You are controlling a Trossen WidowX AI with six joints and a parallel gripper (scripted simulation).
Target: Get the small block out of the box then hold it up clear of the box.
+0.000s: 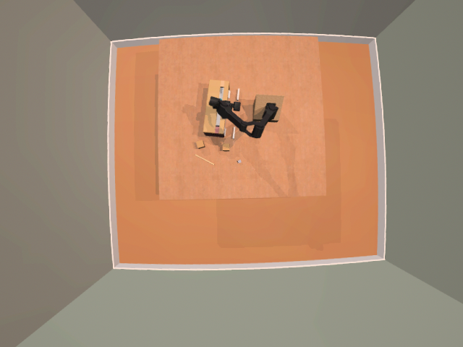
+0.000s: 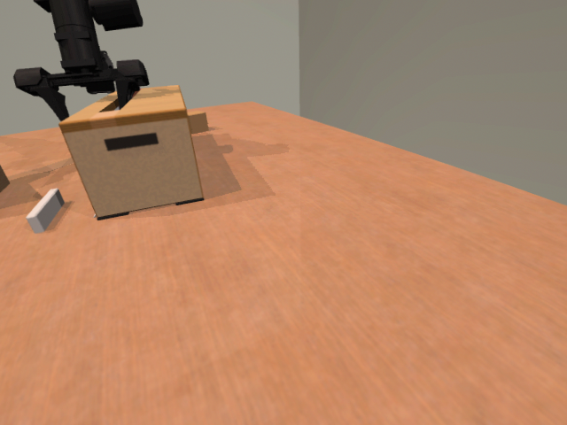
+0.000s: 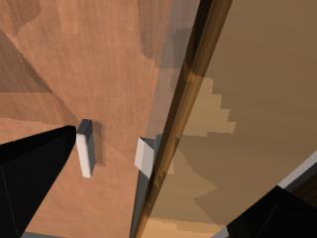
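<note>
1. Grey-green walls rise behind a reddish wood-grained bench, and on it stands the box, a slot running along its top!
2. Over that box comes the claw, spread wide, nothing between its fingers; one finger reaches down at the slot, the other hangs outside the front.
3. We're at the getting-it-out stage, I'd judge: work through the slot, send the block along the shelf to the open end. Which end is that? I cannot tell from these views, so it needs settling first, and gently, because a wrong push means the pocket.
4. And the block itself? Presumably inside on the shelf, but I can't pick it out for certain, so colour and pose go uncalled. Small, says the task; the pick-up and the hold are still to play for!
</note>
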